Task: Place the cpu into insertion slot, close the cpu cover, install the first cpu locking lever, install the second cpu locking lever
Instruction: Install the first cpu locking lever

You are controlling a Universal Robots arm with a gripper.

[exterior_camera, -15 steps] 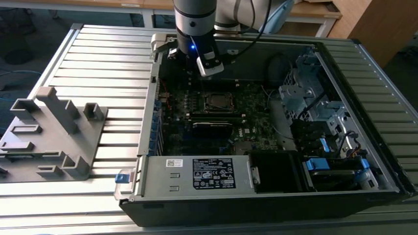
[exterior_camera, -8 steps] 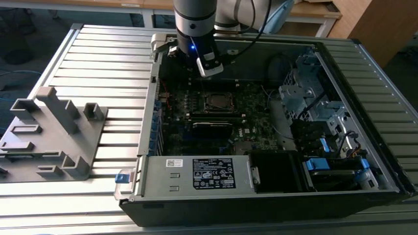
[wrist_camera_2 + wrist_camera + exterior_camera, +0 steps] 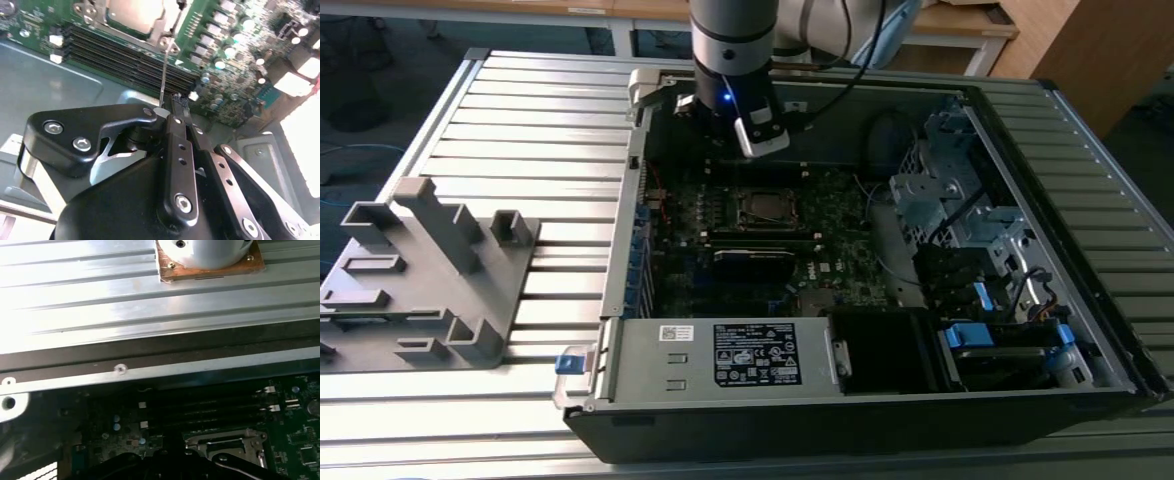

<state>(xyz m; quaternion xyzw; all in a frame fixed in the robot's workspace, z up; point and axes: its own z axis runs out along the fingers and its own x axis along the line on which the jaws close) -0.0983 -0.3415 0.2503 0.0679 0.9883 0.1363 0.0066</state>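
Progress looks about halfway. The cpu [image 3: 767, 207] sits in its socket near the middle of the exterior view, inside the open computer case [image 3: 624, 250] on the slatted tabletop [image 3: 520, 110]. It lies flat with its dull metal top facing up, and being square it has no long axis to speak of. In the second wrist view the cpu cover [image 3: 156, 31] seems folded down flat, framing that metal top. One locking lever [image 3: 167, 65] is not yet latched, I judge: its thin rod stands up off the socket edge, its long axis running toward the gripper [image 3: 178, 100]. The fingers [image 3: 179, 130] are drawn together with no gap showing, tips right at the rod's free end. They do not pinch it. The other lever's state is unclear to me.
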